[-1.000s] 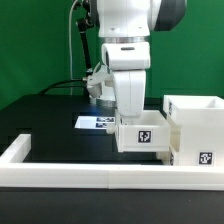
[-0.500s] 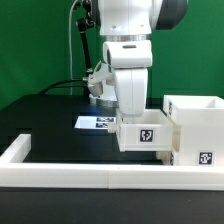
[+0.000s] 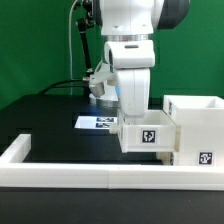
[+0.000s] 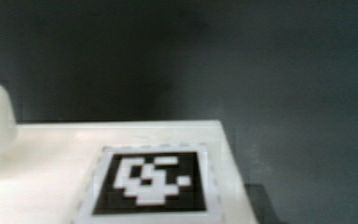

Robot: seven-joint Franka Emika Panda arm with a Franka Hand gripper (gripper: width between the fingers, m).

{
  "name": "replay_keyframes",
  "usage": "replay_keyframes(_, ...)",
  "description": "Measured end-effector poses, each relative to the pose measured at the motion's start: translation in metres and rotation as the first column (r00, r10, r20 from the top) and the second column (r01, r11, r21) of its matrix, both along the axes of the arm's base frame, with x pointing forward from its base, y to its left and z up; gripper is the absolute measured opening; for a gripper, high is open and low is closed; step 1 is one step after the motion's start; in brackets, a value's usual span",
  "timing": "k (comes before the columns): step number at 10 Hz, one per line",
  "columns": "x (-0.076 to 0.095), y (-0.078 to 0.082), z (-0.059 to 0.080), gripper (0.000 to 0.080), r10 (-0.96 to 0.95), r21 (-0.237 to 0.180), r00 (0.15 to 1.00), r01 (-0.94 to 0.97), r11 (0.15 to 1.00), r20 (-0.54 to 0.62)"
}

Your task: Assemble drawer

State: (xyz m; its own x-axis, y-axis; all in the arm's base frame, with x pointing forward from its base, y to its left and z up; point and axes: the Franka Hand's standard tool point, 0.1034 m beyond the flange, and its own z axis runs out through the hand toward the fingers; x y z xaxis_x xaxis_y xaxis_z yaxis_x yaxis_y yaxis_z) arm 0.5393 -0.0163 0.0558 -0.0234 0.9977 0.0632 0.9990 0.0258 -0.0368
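In the exterior view my gripper [image 3: 138, 116] reaches down from the white arm into a small white tray [image 3: 147, 136] with a square tag on its front. The tray hangs with the gripper just above the table, its right side against the tall white shell [image 3: 198, 125], which stands at the exterior view's right with a tag low on its front. The fingertips are hidden by the tray. The wrist view shows a white tagged face of the tray [image 4: 87, 145] close up, with dark table beyond. The second tray is partly in view, low in the shell.
The marker board [image 3: 97, 123] lies flat on the black table behind the tray. A long low white rail [image 3: 90, 176] edges the table's front and turns back at the exterior view's left [image 3: 17, 150]. Cables run behind the arm.
The gripper and the small tray have shifted slightly toward the exterior view's right, closer against the shell. The shell and marker board have not moved.
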Motion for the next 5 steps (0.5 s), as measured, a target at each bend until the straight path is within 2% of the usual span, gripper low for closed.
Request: replay_keyframes(5,0.0001,0.0069,-0.0002,0.0044,0.009,0.002,1.000,-0.009,1.000,0.000)
